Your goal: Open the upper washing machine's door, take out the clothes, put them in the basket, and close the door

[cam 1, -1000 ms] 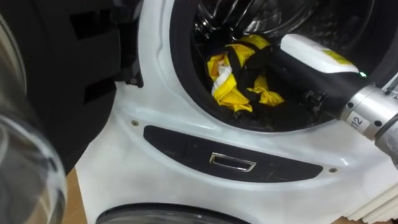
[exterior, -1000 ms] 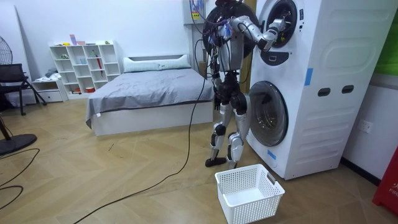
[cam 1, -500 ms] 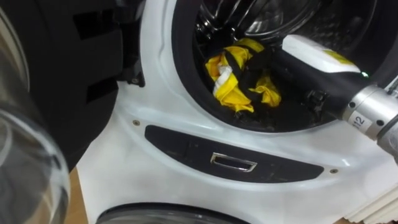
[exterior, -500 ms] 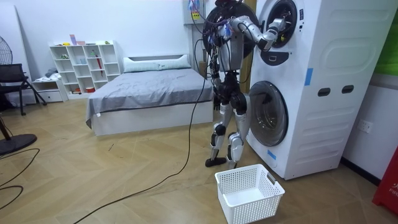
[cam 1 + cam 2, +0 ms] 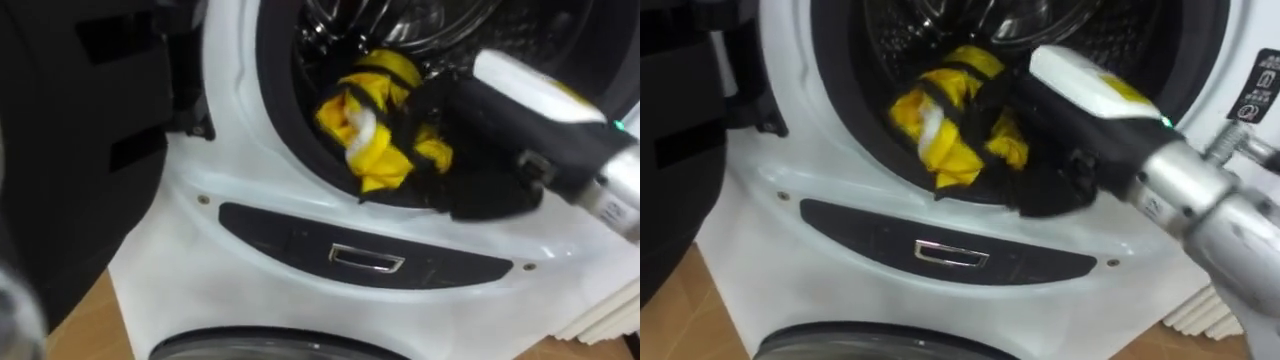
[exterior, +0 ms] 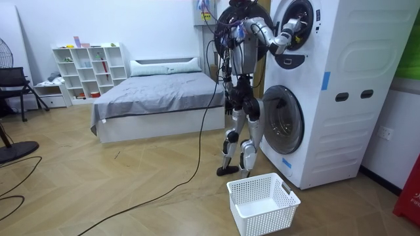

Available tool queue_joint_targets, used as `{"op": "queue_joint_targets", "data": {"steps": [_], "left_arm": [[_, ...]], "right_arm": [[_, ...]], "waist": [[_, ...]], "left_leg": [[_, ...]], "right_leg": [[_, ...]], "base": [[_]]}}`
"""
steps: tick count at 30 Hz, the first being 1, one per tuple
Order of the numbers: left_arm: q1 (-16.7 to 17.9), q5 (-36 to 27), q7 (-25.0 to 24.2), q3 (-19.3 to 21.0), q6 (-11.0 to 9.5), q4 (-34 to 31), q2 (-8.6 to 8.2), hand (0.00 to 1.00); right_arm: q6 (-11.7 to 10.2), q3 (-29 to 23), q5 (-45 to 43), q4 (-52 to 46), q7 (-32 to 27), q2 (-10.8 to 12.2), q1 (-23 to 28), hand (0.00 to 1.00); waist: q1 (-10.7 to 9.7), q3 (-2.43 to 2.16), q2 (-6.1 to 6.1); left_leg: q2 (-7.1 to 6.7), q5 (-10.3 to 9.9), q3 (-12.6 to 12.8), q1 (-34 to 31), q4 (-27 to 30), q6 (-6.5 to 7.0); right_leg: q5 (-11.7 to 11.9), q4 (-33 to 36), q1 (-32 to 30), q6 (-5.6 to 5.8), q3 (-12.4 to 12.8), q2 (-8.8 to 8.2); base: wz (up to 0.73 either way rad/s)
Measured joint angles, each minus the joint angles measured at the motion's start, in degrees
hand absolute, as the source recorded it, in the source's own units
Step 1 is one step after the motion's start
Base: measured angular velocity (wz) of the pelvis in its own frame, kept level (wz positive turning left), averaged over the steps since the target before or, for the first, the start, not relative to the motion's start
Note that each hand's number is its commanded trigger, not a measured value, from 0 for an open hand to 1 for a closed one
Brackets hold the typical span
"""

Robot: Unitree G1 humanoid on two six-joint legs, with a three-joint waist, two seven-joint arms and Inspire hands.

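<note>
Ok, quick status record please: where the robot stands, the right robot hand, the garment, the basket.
robot: standing at the washing machine, right arm reaching into the upper drum.
right robot hand: in the drum mouth, against the garment; hold unconfirmed.
garment: yellow and black, bunched at the drum's front lip.
basket: white, on the floor beside the machine.

Eye views hug the drum (image 5: 420, 25); room view distant.
</note>
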Motion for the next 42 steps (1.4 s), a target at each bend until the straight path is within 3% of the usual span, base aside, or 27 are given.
{"op": "queue_joint_targets", "data": {"steps": [3,6,10,13,18,24,31,36,42], "left_arm": [[1.0,0.0,0.1,0.4,-0.5,0.0,-0.18,0.0],[1.0,-0.1,0.8,0.6,-1.5,0.0,-0.52,0.0],[1.3,0.5,1.5,0.8,-2.5,-0.2,-0.75,0.0],[1.7,0.5,1.8,1.8,-2.7,-0.2,-1.27,0.0],[1.9,1.7,2.2,2.9,-3.7,0.3,-1.13,0.0],[1.7,2.2,2.4,3.9,-4.2,0.2,-0.62,0.0],[2.3,2.2,2.6,3.9,-4.5,1.7,0.18,0.0],[2.1,2.1,2.6,3.7,-4.9,2.3,1.16,0.0],[2.7,2.1,2.6,3.7,-4.9,2.2,1.92,0.0]], "right_arm": [[-2.6,-2.2,4.8,-0.6,-1.6,0.4,3.7,1.0],[-5.1,-3.9,9.1,-0.8,-2.6,2.9,6.7,1.0],[-6.9,-6.7,14.0,-1.2,-2.6,3.0,10.4,1.0],[-8.3,-9.6,17.2,-1.4,-3.4,3.7,15.5,1.0],[-7.2,-16.6,23.6,7.4,-7.5,5.0,17.5,1.0],[-5.3,-23.4,24.4,11.4,-14.7,6.2,18.7,1.0],[-2.6,-23.8,23.5,14.2,-18.8,6.7,22.4,1.0],[-2.5,-25.3,32.3,16.3,-22.6,6.7,22.7,1.0],[-2.5,-25.7,33.4,18.9,-27.1,6.7,23.5,1.0]], "waist": [[-1.4,0.07,1.23],[-2.5,-0.01,2.56],[-4.7,-0.19,2.93],[-5.0,-0.23,2.93],[-8.6,-0.19,2.95],[-10.7,-0.25,3.02],[-13.6,-0.16,3.0],[-15.6,-0.05,2.6],[-16.0,-0.02,2.37]], "left_leg": [[-0.03,-0.2,1.0,0.6,-0.1,0.18],[0.04,-0.7,1.9,0.7,-0.1,0.44],[-0.02,-0.7,2.1,0.7,0.0,0.48],[0.04,-0.7,4.3,1.8,0.0,0.48],[-0.11,-1.1,6.7,1.8,-0.1,0.89],[0.27,-2.0,10.0,1.8,0.0,0.83],[0.97,-2.5,13.3,2.2,0.1,0.07],[1.26,-2.7,14.7,1.8,0.3,-0.29],[2.03,-3.5,17.3,2.5,0.3,-0.86]], "right_leg": [[0.0,0.1,0.2,0.03,1.3,0.02],[0.0,0.1,0.2,0.05,1.4,-0.02],[0.1,0.2,0.4,0.1,1.6,-0.13],[0.1,0.2,0.9,0.12,4.3,0.05],[0.6,0.3,0.3,0.89,6.8,0.27],[0.7,1.4,-1.4,1.1,9.4,1.08],[0.8,3.0,-2.7,0.92,11.7,2.82],[1.0,3.0,-3.6,0.56,13.0,3.5],[1.2,3.0,-3.8,0.29,13.9,4.55]], "base": [[-0.13],[-0.06],[0.13],[-0.12],[-0.26],[-0.34],[-0.31],[-0.15],[-0.2]]}}
